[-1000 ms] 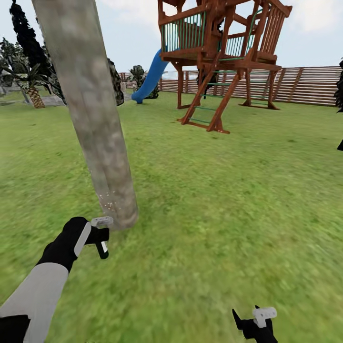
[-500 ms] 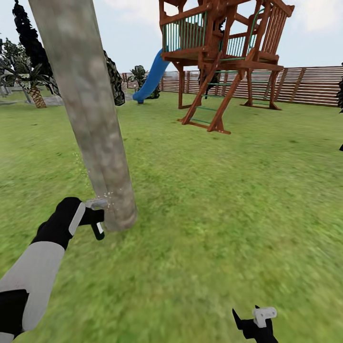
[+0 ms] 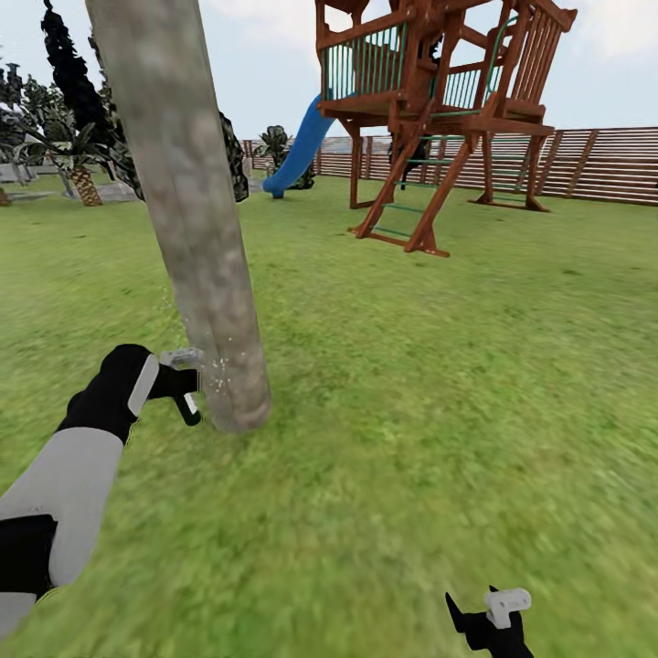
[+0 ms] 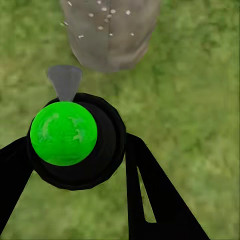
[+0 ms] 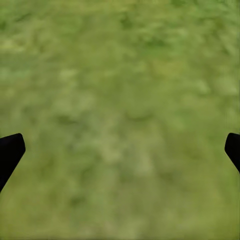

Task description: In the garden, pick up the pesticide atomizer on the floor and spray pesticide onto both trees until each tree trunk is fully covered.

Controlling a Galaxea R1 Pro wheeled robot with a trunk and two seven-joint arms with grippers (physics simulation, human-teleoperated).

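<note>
The left gripper (image 4: 75,165) is closed around the atomizer (image 4: 63,133), its fingers (image 4: 150,195) on either side of the green-topped black body; the grey nozzle (image 4: 65,81) points at the trunk (image 3: 196,247), close beside its base; whitish pesticide (image 4: 102,12) specks dot the bark there. The right gripper (image 5: 120,150) hangs low over the grass (image 3: 439,384), jaws spread wide, holding nothing. Behind stand a playset (image 3: 439,100) and fence (image 3: 603,160).

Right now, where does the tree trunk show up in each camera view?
Head view: tree trunk leans up the left side, its base beside the left gripper.
Left wrist view: its base lies beyond the atomizer's green ball.
Right wrist view: grass, no trunk.
Shared landmark: whitish pesticide specks on the bark.
</note>
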